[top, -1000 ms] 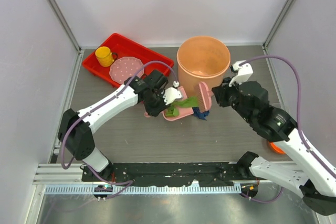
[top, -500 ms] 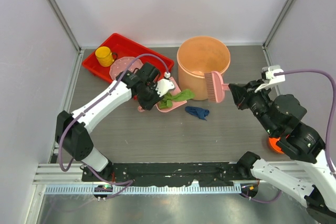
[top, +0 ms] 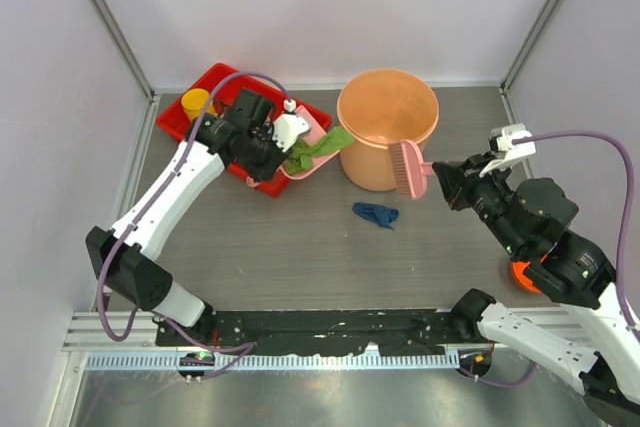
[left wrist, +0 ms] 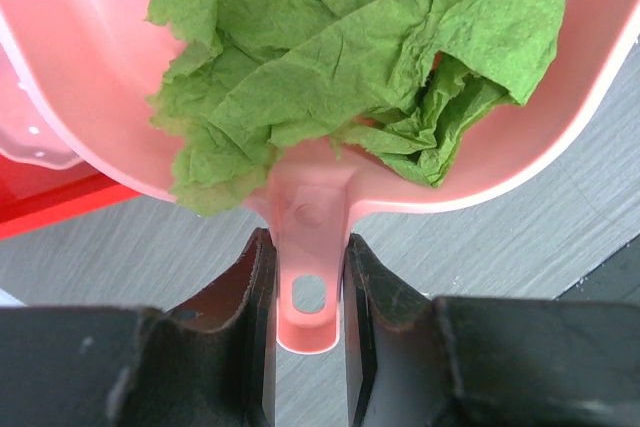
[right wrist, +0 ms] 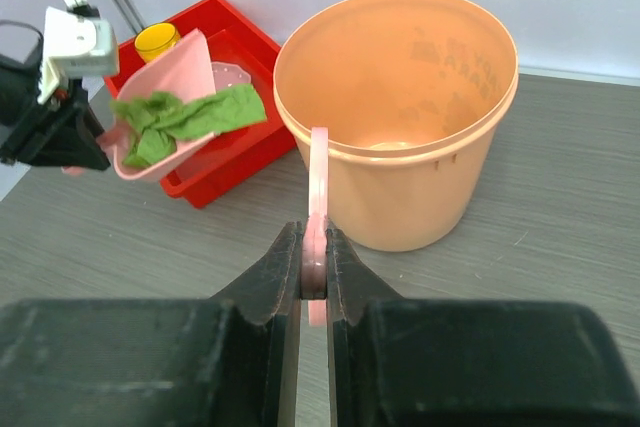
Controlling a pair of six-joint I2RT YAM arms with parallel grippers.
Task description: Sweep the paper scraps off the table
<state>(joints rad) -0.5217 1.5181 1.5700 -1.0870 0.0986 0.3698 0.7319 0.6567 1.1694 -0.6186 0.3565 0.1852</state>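
Scraps are sitting apart: the green scrap (top: pixel 318 147) is overhanging the dustpan (left wrist: pixel 60 77) lip beside the bucket (top: pixel 372 172), and the blue scrap (top: pixel 376 213) is lying on the bench (top: pixel 300 257). Left gripper (left wrist: pixel 308 297) is clenching the dustpan handle, right gripper (right wrist: pixel 314 267) the brush (top: pixel 408 169). Tilting early would be risking a spill into the tray (top: pixel 228 72).

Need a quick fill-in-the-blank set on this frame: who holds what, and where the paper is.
1. The left gripper is shut on the pink dustpan's ____.
2. The crumpled paper in the dustpan is ____.
3. The right gripper holds the brush beside an ____ bucket.
4. One ____ scrap lies on the table.

Missing words: handle; green; orange; blue.
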